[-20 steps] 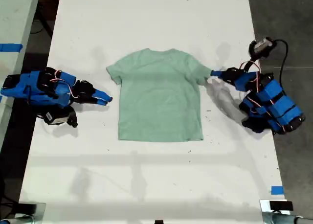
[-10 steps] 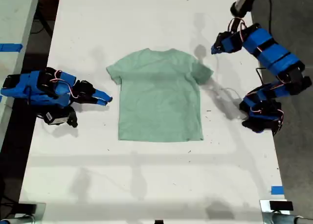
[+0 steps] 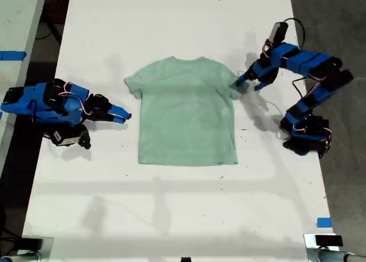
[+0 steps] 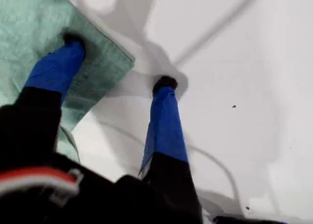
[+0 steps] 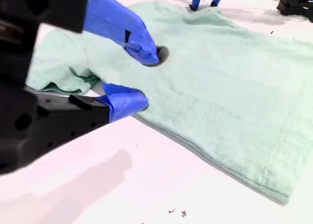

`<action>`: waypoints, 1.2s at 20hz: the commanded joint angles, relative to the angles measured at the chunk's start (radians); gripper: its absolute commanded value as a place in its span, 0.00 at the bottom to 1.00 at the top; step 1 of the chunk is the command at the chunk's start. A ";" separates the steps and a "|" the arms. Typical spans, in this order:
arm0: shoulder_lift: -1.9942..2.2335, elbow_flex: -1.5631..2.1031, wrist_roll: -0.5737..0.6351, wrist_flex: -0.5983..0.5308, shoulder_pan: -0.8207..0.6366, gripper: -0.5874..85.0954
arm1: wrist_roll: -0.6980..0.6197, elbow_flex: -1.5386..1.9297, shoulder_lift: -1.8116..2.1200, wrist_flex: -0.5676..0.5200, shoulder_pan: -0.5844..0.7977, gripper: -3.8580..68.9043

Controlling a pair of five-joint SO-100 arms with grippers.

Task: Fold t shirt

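T shirt (image 3: pixel 186 113) flat mid-table (image 3: pixel 171 216); first gripper (image 4: pixel 117 62) spread astride its sleeve hem at exterior view's right, second gripper (image 5: pixel 146 79) spread beside the opposite sleeve.

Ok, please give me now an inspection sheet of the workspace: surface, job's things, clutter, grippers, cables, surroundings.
Surface: white table, a few small dark specks, otherwise bare.
Job's things: pale mint-green short-sleeved cloth t-shirt lying flat, unfolded, neck toward the exterior view's top.
Clutter: nothing seen.
Grippers: my first gripper is open, straddling the sleeve hem at the exterior view's right, one finger on the cloth, the other on the table. My second gripper is open, beside the shirt's edge at the exterior view's left, low over the table.
Cables: red and white wires on both arms; a black cable at the first arm's camera.
Surroundings: blue tape on the table edge; dark floor.
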 commanded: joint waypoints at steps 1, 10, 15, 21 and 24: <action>0.002 0.044 -0.009 0.005 0.003 0.14 | 0.046 0.118 0.075 -0.158 -0.069 0.45; 0.002 0.044 -0.009 0.005 0.003 0.14 | -0.029 0.091 0.095 -0.195 -0.091 0.08; 0.002 0.044 -0.009 0.005 0.003 0.14 | -0.058 -0.097 0.275 0.012 -0.189 0.08; 0.002 0.044 -0.009 0.005 0.003 0.14 | 0.032 -0.337 0.264 0.037 -0.551 0.08; 0.002 0.044 -0.009 0.005 0.003 0.14 | 0.074 -0.367 0.147 -0.078 -0.646 0.08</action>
